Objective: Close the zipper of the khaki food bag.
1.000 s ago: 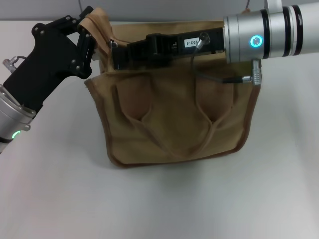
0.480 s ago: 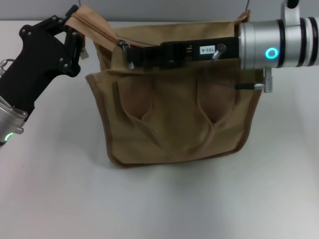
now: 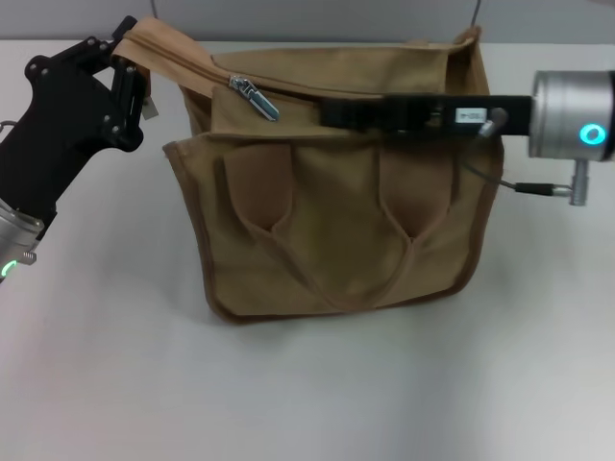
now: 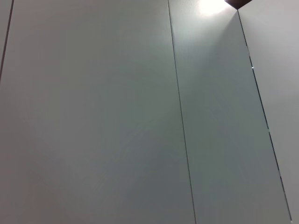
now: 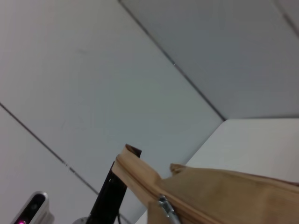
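Observation:
The khaki food bag (image 3: 336,230) stands on the white table, its brown strap handles hanging down its front. The zipper (image 3: 197,65) runs along its top edge, and the silver pull tab (image 3: 256,98) lies free near the left end. My left gripper (image 3: 133,67) is shut on the bag's raised top-left corner. My right gripper (image 3: 332,112) reaches in from the right along the top edge and stops well to the right of the pull tab, apart from it. The right wrist view shows the zipper (image 5: 140,179), the pull tab (image 5: 167,211) and the left gripper (image 5: 110,196).
The white table (image 3: 307,384) lies around and in front of the bag. A grey wall (image 3: 317,19) stands behind the table. A cable and plug (image 3: 548,188) hang from the right wrist beside the bag. The left wrist view shows only wall panels (image 4: 140,116).
The pull tab has moved a short way right along the zipper. My right gripper has drawn back to the right, off the pull tab. My left gripper has shifted slightly left with the corner.

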